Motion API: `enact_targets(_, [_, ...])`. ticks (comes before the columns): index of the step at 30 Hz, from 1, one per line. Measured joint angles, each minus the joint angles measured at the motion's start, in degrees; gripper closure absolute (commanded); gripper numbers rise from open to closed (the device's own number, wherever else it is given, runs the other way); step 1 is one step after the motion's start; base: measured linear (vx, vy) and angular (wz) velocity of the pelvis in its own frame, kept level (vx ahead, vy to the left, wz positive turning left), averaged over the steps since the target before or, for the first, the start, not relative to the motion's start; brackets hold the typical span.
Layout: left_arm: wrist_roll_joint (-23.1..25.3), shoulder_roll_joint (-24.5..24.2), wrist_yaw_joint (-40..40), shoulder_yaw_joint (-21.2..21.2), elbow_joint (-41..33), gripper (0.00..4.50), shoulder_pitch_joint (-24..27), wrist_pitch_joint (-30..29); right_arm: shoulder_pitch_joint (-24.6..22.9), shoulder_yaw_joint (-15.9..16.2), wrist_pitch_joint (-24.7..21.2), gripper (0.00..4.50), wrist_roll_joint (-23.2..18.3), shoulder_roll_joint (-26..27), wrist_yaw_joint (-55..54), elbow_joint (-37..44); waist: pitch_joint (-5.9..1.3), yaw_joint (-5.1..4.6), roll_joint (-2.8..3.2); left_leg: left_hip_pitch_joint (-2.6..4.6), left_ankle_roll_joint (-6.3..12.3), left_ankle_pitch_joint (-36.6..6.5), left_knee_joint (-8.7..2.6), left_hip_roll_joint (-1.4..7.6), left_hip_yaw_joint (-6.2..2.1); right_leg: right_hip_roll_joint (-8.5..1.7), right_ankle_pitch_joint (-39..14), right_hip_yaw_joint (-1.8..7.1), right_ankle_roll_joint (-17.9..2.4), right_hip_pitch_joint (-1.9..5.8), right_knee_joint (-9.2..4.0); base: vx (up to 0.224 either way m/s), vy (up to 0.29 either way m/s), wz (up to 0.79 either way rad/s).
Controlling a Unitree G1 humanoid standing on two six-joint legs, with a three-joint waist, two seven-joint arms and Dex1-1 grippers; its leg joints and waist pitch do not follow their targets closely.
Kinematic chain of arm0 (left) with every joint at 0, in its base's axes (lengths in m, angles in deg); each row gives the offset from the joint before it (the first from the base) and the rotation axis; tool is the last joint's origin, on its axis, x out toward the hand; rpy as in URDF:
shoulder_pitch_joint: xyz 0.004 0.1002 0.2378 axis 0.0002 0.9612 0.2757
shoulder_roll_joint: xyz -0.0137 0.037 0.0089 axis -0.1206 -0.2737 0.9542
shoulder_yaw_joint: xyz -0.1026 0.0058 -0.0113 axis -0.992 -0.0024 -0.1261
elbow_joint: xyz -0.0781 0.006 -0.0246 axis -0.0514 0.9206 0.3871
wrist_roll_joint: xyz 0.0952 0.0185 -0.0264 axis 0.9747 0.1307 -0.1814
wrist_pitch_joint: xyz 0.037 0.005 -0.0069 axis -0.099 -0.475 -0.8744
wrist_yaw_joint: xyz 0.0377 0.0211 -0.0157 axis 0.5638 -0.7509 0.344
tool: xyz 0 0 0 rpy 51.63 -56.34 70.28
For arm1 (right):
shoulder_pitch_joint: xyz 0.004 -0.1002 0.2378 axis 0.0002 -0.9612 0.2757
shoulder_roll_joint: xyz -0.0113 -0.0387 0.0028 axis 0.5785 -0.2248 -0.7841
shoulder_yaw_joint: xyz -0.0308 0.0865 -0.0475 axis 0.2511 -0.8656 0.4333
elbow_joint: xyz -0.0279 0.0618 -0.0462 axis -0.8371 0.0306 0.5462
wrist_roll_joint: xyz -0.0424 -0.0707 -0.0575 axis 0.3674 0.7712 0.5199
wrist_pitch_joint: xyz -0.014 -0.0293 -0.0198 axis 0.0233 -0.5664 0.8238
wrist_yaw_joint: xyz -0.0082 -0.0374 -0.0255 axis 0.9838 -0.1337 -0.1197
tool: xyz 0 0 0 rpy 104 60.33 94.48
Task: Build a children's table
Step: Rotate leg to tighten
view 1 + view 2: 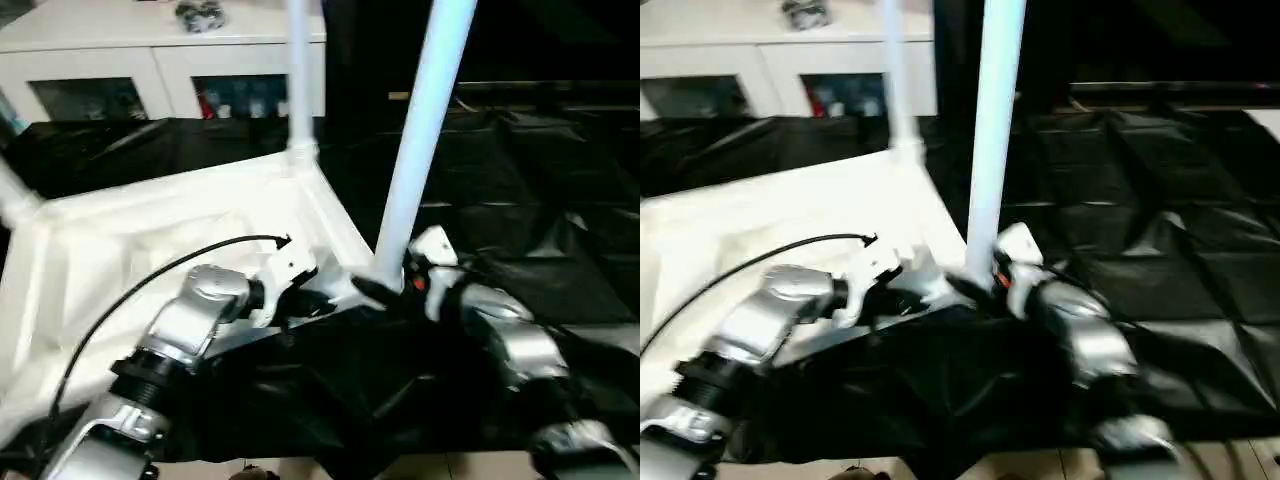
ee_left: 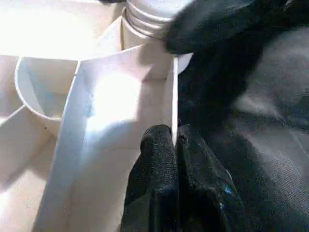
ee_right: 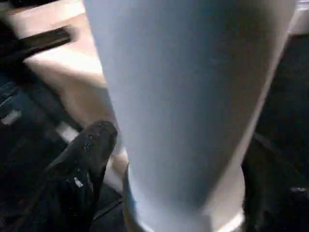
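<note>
You have the white tabletop (image 1: 150, 250) lying upside down on the black sheet (image 1: 520, 230) that covers the work surface. Its underside faces up, with raised ribs and a rim around it, and it fills the left half of the head views. Behind it stands a white cabinet (image 1: 130, 60) with glass doors.

Three legs are seen standing in the corner sockets. The nearest leg (image 1: 420, 140) is a long white tube, it rises a little tilted from the near right corner. A second leg (image 1: 298, 75) stands upright in the far right corner, and a part of a third leg (image 1: 15, 200) shows at the far left corner.

Your right gripper (image 1: 385, 288) is at the foot of the nearest leg, its black fingers (image 3: 87, 164) stand apart on both sides of the tube, so the grasp looks released.

Your left gripper (image 2: 175, 145) is clenched on the thin rim wall of the tabletop, just beside that same corner socket (image 2: 145, 19).
</note>
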Motion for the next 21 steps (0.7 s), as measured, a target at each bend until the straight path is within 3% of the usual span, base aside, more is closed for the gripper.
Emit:
enact_targets(3, [-0.11,-1.01,-3.02,1.21,0.00,4.50,0.01,1.38,-1.50,1.38,-1.82,0.69,-1.12,-2.93,5.26,2.88,0.02,0.68,-0.03,0.00,0.00,0.00,0.04,0.00,0.07,-0.02,0.00,0.09,0.00,0.05,0.02,0.000,0.000,0.00])
enact_targets(8, [-1.03,-1.99,-6.61,2.39,0.00,4.50,0.02,2.11,-2.56,2.95,-4.36,1.13,-1.54,-5.81,10.49,6.16,0.06,1.46,-0.09,-0.02,0.00,0.01,0.06,0.00,0.08,-0.02,0.00,0.14,0.00,0.08,0.04,0.000,0.000,0.00])
enact_targets(15, [-1.20,-2.83,-9.31,2.95,0.01,4.50,0.03,3.16,-3.48,3.50,-6.74,1.70,-2.01,-6.95,12.06,8.80,0.06,1.46,-0.10,-0.03,0.00,0.01,0.06,0.00,0.08,-0.02,0.00,0.13,0.00,0.10,0.06,0.000,0.000,0.00])
enact_targets(21, [-1.29,-2.87,-9.51,2.94,0.16,4.50,0.03,3.19,-3.64,3.54,-7.32,1.81,-2.05,-6.91,12.04,9.23,0.06,1.47,-0.10,-0.04,0.00,0.01,0.07,0.00,0.08,-0.02,0.00,0.13,0.01,0.09,0.06,0.000,0.000,0.00])
